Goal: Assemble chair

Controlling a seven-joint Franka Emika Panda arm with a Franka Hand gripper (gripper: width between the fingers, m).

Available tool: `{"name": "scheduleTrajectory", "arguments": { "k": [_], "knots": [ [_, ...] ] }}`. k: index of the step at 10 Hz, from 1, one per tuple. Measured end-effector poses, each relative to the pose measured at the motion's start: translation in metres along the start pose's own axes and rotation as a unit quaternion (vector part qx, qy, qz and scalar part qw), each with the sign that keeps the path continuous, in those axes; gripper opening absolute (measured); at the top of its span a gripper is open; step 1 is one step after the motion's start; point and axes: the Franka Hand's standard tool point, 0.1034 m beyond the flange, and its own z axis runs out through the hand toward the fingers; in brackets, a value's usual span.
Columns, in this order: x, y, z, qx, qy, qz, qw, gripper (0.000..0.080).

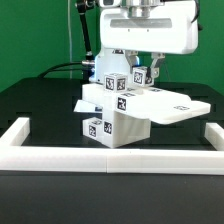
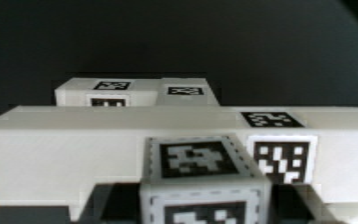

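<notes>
Exterior view: chair (image 1: 125,105) stack sits directly beneath the tool (image 1: 141,70), whose jaws are clamped on its top tagged block.

Frontal exterior; close wrist; shared chair (image 1: 118,108)

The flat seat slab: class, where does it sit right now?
In the exterior view the flat seat slab lies mid-table atop white tagged blocks, behind the border rail.

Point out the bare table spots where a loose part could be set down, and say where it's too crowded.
Free: the dark table at the exterior view's left, between the chair pieces and the white border rail; also the strip at the exterior view's right. Crowded: the middle, where the hand sits on the stacked pieces.
</notes>
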Motion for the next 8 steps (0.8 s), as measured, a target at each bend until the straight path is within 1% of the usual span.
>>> {"name": "scheduleTrajectory", "arguments": {
  "k": [3, 4, 5, 6, 7, 8],
  "knots": [
    [-0.0022, -0.0017, 0.0003, 0.004, -0.004, 0.099, 0.995, 0.0287],
    [-0.0028, -0.0023, 0.0003, 0.005, -0.006, 0.112, 0.994, 0.0287],
    [-0.0029, -0.0023, 0.0004, 0.005, -0.006, 0.099, 0.995, 0.0365],
    [-0.0029, -0.0023, 0.0004, 0.005, -0.006, 0.082, 0.997, 0.0499],
    [-0.0049, -0.0038, 0.0005, 0.005, -0.006, 0.072, 0.997, 0.0499],
    [-0.0064, -0.0048, 0.0005, 0.005, -0.005, 0.029, 1.000, 0.0620]
  ]
}}
